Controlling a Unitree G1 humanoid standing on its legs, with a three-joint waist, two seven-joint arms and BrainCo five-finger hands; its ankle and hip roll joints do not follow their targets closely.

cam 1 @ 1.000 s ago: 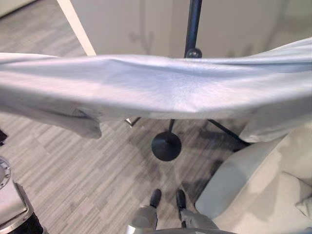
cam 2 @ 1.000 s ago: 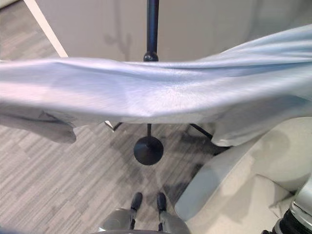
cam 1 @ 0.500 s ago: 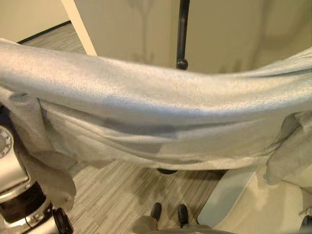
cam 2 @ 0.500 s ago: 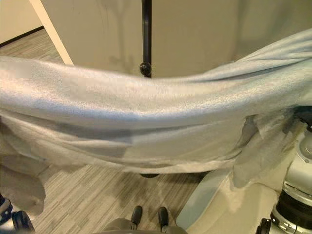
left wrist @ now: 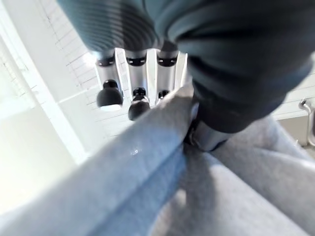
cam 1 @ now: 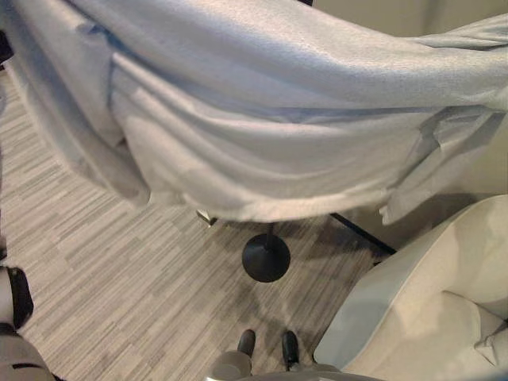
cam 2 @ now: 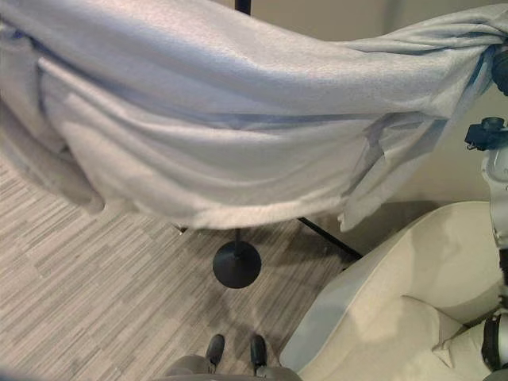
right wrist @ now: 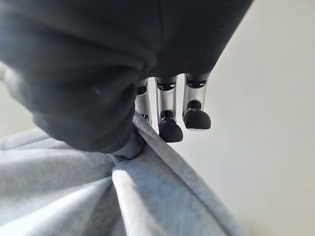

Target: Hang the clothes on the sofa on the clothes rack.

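Garment: a pale grey garment (cam 1: 262, 103) is stretched wide and high between our two arms, its middle sagging in soft folds above the floor — it is off the sofa (cam 1: 429, 302) and hangs in front of the rack.
Left robot hand: our left robot hand (left wrist: 147, 78) pinches one edge of the cloth, the fabric caught between thumb and the silver, dark-tipped fingers.
Right robot hand: our right robot hand (right wrist: 167, 105) grasps the other edge the same way, cloth bunched under the thumb.
Handling: we judge it light and limp, with no stiffness at all; it should drape over whatever it meets and slide off a smooth pole if the weight is uneven. Fragility is no worry.
Where to hold: the two upper edges, well apart as they are held now, keep it spread — a grip nearer the middle would let the ends droop.
Texture: fine matte knit, faintly heathered, with a seam and a hanging sleeve-like flap at each side.
Clothes rack: a thin black pole on a round black base (cam 1: 266, 258), with a slanted black leg beside it — smooth metal, by the look.
Sofa: cream, padded, rounded arm, at our right.
Floor: grey striped planks (cam 1: 119, 294).
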